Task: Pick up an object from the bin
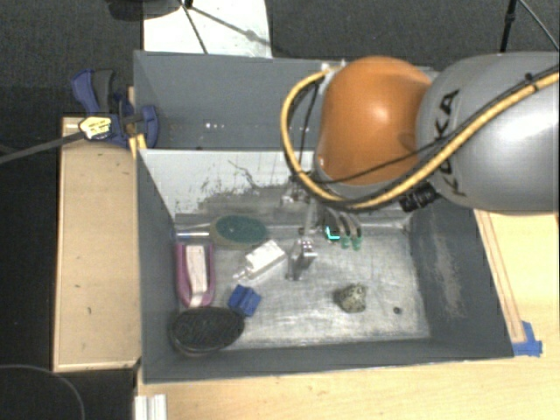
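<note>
The end effector point(302, 256) is hanging low over the middle of the bin point(455, 287), with its tip close to the floor. It is just beside a small white object point(262, 259), which is lying on the side toward the bin's left edge. Whether the end effector is released or clenched cannot be told from here, and nothing is showing in its grasp.

Assessment: the approach appears to be in hand, with no pick yet made. The white object is the nearest candidate. A grey-brown lump point(352, 298) is lying apart from it, toward the near edge.

The other things are sitting on the left:
- a green disc point(241, 229) toward the far edge
- a purple and pink pack point(194, 274) along the left edge
- a small blue block point(244, 300)
- a black oval piece point(206, 329) in the near-left corner

The next move is likely calling for the end effector to centre over a single piece and straddle it squarely, since the white object is lying at a slant.

Markings: the arm's grey casing point(490, 129) is carrying the name KUKA in black letters, partly crossed by a yellow cable point(464, 138). No label on the bin's contents is proving legible.
</note>
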`<act>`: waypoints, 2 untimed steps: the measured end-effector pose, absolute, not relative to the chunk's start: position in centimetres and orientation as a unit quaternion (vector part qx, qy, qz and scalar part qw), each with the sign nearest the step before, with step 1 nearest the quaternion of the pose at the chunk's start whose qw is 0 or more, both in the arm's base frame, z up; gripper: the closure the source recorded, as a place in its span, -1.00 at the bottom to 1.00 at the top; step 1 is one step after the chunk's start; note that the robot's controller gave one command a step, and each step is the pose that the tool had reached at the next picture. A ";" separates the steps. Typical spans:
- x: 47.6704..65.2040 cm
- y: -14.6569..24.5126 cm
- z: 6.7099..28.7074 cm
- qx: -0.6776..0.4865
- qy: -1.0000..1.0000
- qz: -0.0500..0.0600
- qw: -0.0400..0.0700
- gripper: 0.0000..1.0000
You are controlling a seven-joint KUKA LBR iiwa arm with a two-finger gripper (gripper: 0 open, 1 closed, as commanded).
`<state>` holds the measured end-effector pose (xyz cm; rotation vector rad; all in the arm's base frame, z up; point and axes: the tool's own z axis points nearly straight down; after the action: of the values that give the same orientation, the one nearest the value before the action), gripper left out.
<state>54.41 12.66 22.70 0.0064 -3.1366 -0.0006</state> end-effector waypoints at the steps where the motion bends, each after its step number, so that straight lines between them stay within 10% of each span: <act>1: 56.8 13.1 7.4 0.093 -0.996 0.000 0.001 -1.00; 2: 56.9 13.1 7.6 0.090 -0.996 -0.001 -0.001 1.00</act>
<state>56.88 13.14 7.59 0.2830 -3.1305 -0.0025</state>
